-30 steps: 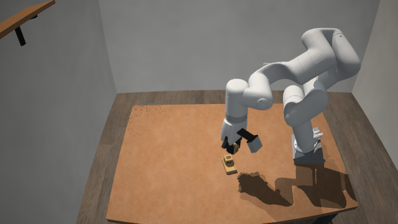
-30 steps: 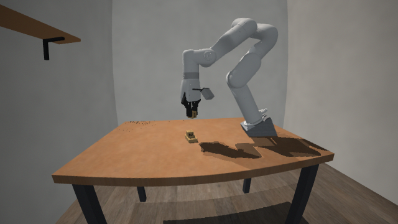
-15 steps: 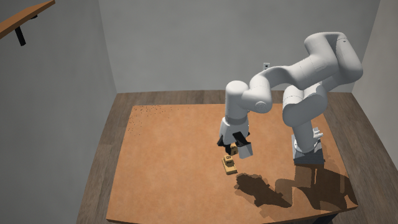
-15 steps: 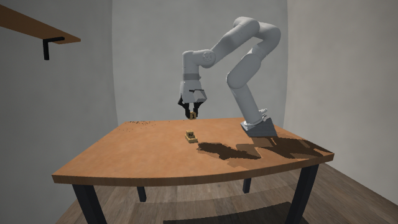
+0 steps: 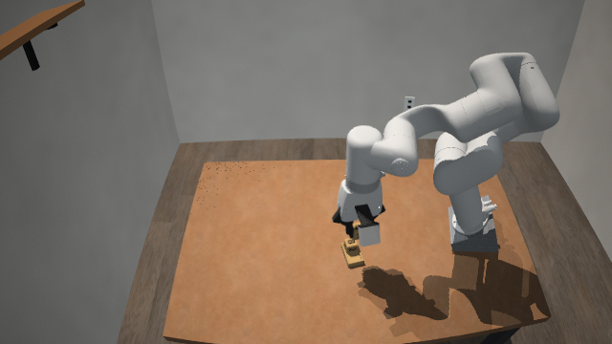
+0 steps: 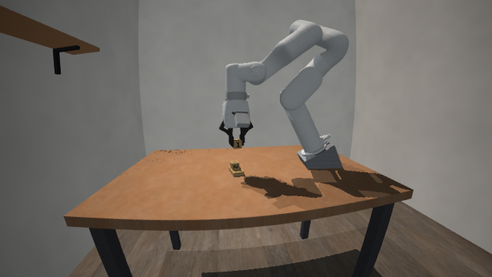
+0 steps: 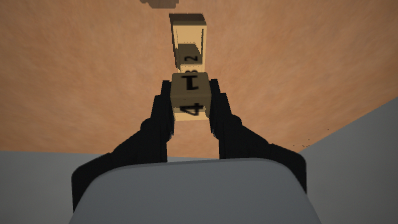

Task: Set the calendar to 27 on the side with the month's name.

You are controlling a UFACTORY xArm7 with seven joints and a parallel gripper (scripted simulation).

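Wooden cube point(image 7: 189, 93) clamped between jaws, hovering above tray point(image 7: 188, 31) beside other cube point(image 7: 189, 54), presumably for slotting in.

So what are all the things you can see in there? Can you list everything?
Table: one, orange-brown wood with dark legs, middle of the room.
Tray: one, tan wood, on the table in front of the arm.
Cube in the tray: one, tan, a 2 showing on one face.
Held cube: one, tan, faces 1 and 4 showing, in the air above the table.
Shelf: one, brown with a black bracket, high on the left wall.
Arm: one, white, on a grey base at the table's right.
Tool: one, black fingers, shut on the held cube.
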